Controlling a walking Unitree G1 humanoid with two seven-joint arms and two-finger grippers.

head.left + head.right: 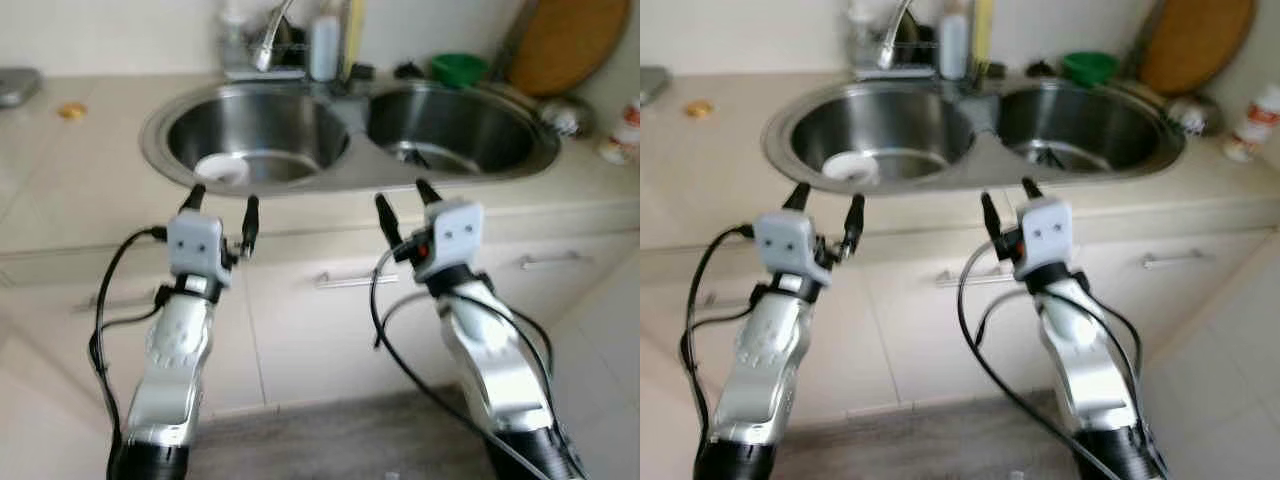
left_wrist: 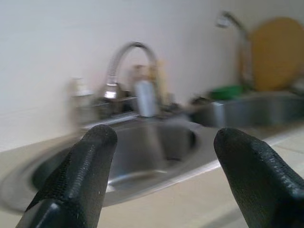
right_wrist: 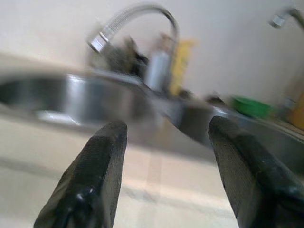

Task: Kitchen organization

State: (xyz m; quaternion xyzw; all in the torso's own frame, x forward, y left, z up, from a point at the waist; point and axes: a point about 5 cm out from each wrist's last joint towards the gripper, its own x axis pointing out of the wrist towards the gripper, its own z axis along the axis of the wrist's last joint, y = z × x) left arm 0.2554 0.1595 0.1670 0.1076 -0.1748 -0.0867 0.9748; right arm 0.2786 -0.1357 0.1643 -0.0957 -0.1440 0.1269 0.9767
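A steel double sink [image 1: 345, 110] is set in a beige counter [image 1: 90, 190] ahead of me. A small white dish [image 1: 222, 170] lies in the left basin. My left gripper [image 1: 220, 208] is held open in front of the counter's front edge, below the left basin, with nothing between its fingers. My right gripper [image 1: 403, 204] is open too, at the same height below the left part of the right basin. In the wrist views both pairs of black fingers [image 2: 80, 175] [image 3: 90, 185] stand apart, pointing at the sink and the tap [image 2: 123, 61].
Behind the sink stand a tap [image 1: 272, 35], a grey bottle [image 1: 324, 45] and a yellow item. A green bowl [image 1: 460, 68] and a round wooden board [image 1: 565, 42] are at the back right. Cabinet doors with metal handles [image 1: 350, 280] are below the counter.
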